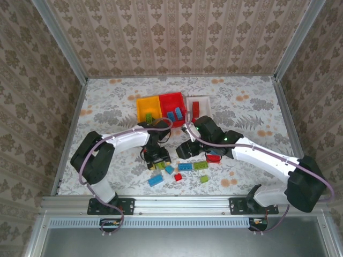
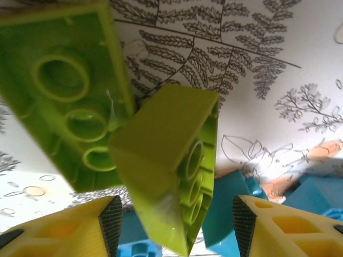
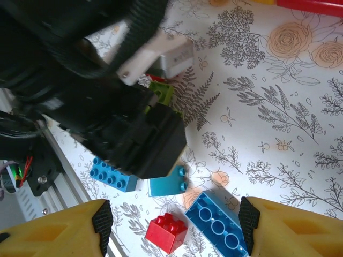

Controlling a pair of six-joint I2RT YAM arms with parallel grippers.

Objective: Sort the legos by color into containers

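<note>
- Damask wallpaper is seen on the walls around the table [image 1: 107, 107], which is covered with a cloth printed with leaves and flowers.
- Three containers are placed side by side near the middle of the table, behind both tools: a yellow-orange bin [image 1: 140, 101], a red bin [image 1: 171, 95] and a white bin [image 1: 205, 104].
- A green brick [image 1: 149, 115] is seen in the yellow-orange bin, blue bricks [image 1: 172, 115] in the red bin, and a red piece [image 1: 196, 105] in the white bin.
- The left tool [image 1: 159, 159] is lowered to the table in front of the yellow-orange bin.
- In the left wrist view its fingers [image 2: 64, 230] are held apart, and a tilted lime brick [image 2: 171, 166] stands between them. A gap is seen between this brick and the pad at the right of the picture, so it is not clamped. Whether the other pad touches it cannot be told.
- A second lime brick [image 2: 59, 96] lies just beside the first one.
- The right tool [image 1: 187, 150] is held raised, close beside the left tool. Its jaws are spread wide and nothing is held in them.
- Below the right tool, a small red brick [image 3: 167, 233], a long blue brick [image 3: 217, 225] and a teal brick [image 3: 167, 184] are seen on the cloth.
- The other loose legos [image 1: 201, 165] are scattered near the front edge of the table, well apart from the containers.
</note>
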